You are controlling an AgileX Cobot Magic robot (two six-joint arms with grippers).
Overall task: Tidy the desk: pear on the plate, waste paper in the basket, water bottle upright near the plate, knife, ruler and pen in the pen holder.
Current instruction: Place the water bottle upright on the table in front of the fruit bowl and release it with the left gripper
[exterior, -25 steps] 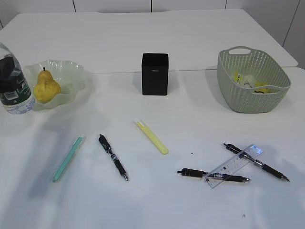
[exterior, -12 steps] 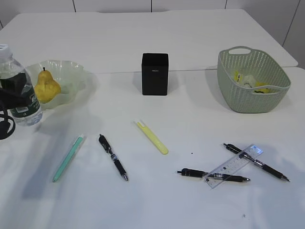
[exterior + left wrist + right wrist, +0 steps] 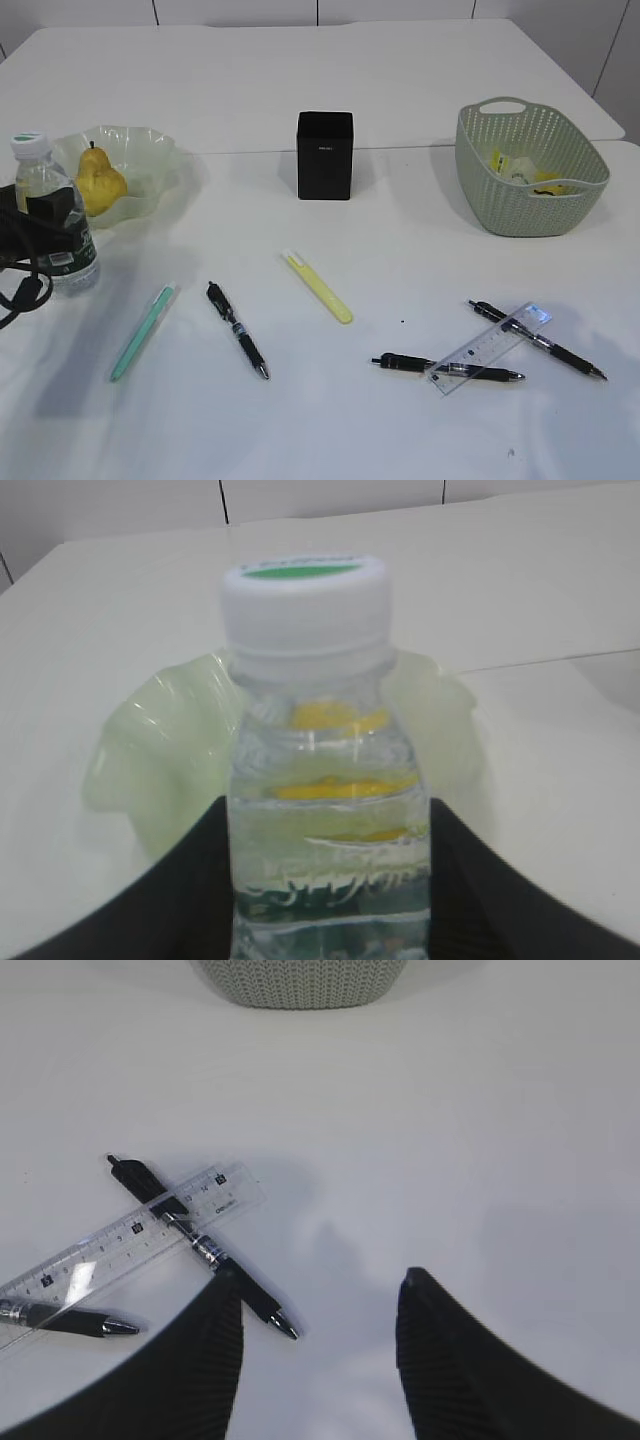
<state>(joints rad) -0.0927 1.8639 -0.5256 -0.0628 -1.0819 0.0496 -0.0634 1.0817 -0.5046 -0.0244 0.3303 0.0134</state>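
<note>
The water bottle [image 3: 52, 205] stands upright just left of the wavy green plate [image 3: 150, 142], which holds the yellow pear [image 3: 98, 186]. My left gripper [image 3: 40, 228] is shut on the bottle's labelled body; in the left wrist view the fingers [image 3: 190, 890] press both sides of the bottle [image 3: 325, 780]. My right gripper [image 3: 318, 1282] is open above the desk [image 3: 400, 250], beside a black pen [image 3: 200, 1250] and the clear ruler [image 3: 120, 1245]. The black pen holder [image 3: 325, 155] stands mid-desk. Waste paper [image 3: 520, 170] lies in the basket [image 3: 472, 135].
A yellow knife [image 3: 320, 288], a teal knife [image 3: 142, 332] and a black pen [image 3: 237, 329] lie in the middle. Two more pens [image 3: 447, 368] [image 3: 555, 350] lie under the ruler [image 3: 490, 347] at the front right. The right arm does not show in the exterior view.
The left gripper has carried the water bottle rightward and down from the left edge; it now stands lower beside the plate. Everything else is unmoved.
</note>
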